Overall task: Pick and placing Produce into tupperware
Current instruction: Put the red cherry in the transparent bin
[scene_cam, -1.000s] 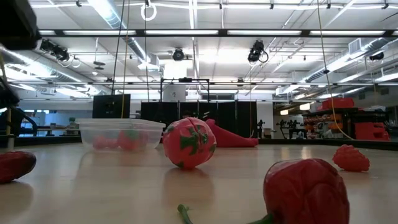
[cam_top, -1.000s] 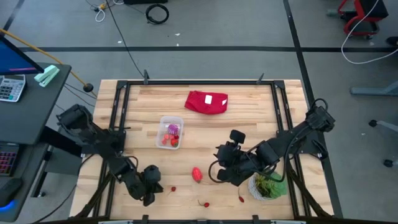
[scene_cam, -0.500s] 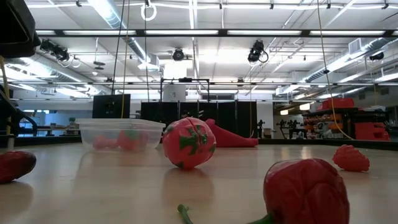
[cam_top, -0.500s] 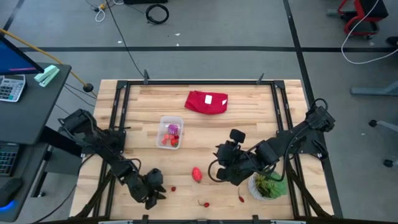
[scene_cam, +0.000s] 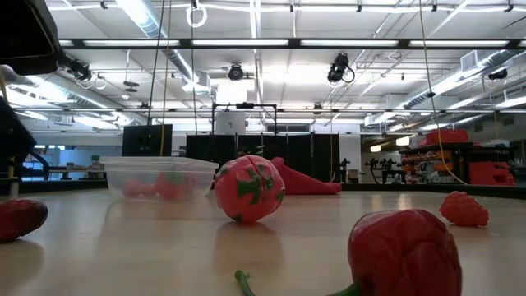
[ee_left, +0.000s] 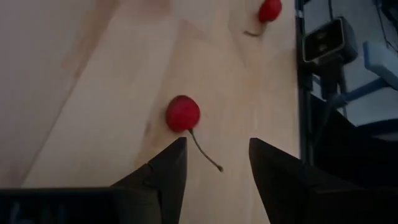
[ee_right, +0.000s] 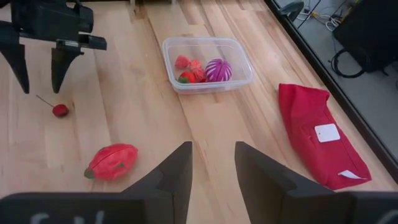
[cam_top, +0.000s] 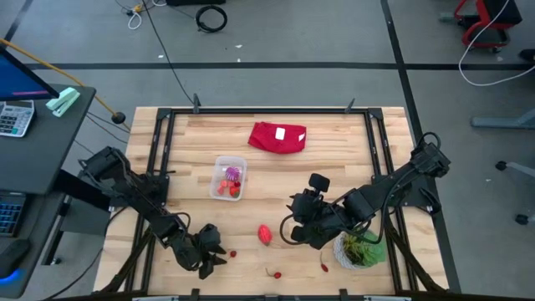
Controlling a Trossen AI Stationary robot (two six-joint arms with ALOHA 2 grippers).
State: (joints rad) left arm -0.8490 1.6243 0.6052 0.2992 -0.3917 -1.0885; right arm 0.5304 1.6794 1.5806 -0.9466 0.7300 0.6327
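left gripper (ee_left: 213,163) fingers are spreading apart over a cherry (ee_left: 183,114) on the counter (cam_top: 276,180), grasping nothing. tub (cam_top: 229,176) is holding a few pieces; red oval fruit (cam_top: 265,234) and others are waiting. right gripper (ee_right: 209,168) is idling, fingers parted, empty.

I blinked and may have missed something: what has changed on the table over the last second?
The left tool shifted slightly toward the small red cherry near the table's front edge and spread its fingers open above it, holding nothing. The right tool, the tupperware, the red oval piece and the red cloth stayed put.
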